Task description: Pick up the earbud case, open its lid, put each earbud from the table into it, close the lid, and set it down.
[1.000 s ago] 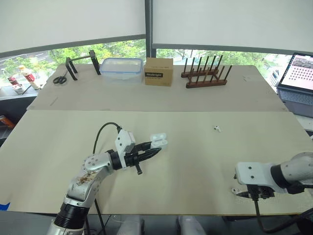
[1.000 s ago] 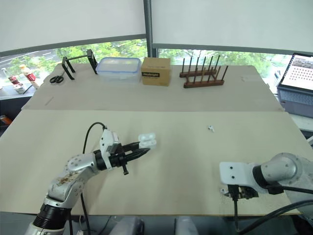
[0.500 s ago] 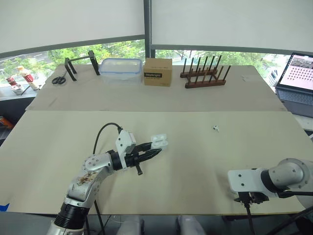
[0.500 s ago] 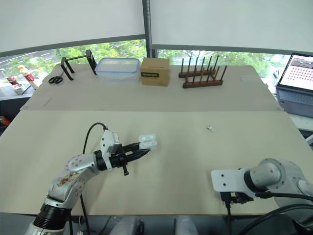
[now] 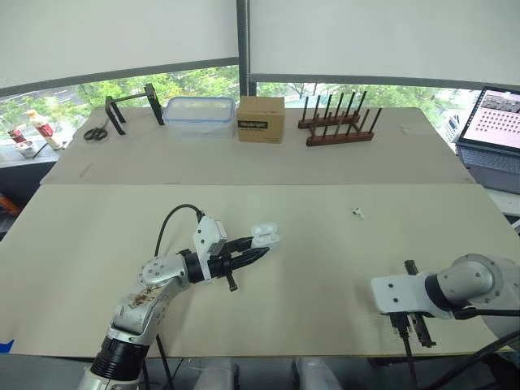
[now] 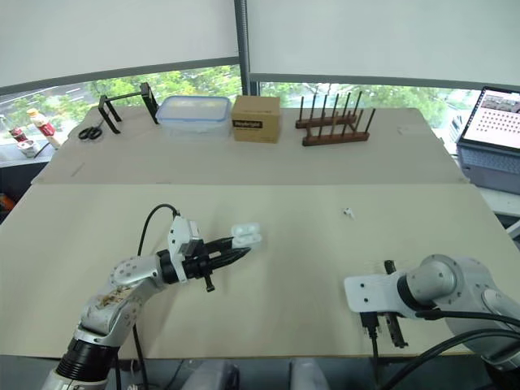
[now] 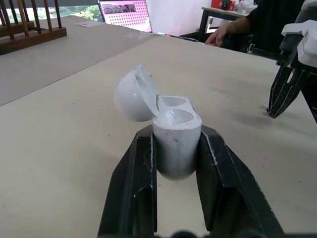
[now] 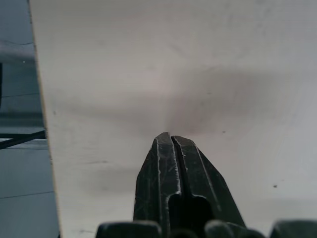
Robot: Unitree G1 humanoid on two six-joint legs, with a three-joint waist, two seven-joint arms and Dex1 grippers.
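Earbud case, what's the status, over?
Left pincer shut on earbud case, lid open. Right pincer shut, low by the table's near edge. One earbud loose on table, nothing in the way.

— What sort of place do we take this for?

— A test room in an office building, we'd say, closer to a lab than a home. Across the top of the frame we see roller blinds (image 5: 122, 32) drawn low over a band of windows (image 5: 349, 88), with treetops (image 5: 179, 84) beyond the glass, and below them a broad pale table (image 5: 325, 162).

— And what on it tells us so?

— The unrelated lot lined along its far edge: scissors (image 5: 95, 133) at upper left, a black metal stand (image 5: 130, 104), a clear plastic tub (image 5: 200, 115), a cardboard box (image 5: 261, 119), a wooden peg rack (image 5: 335, 123). At far right a laptop (image 5: 493, 118) stands open, and in the left wrist view we see a person's hand (image 7: 218, 35) at the table's edge.
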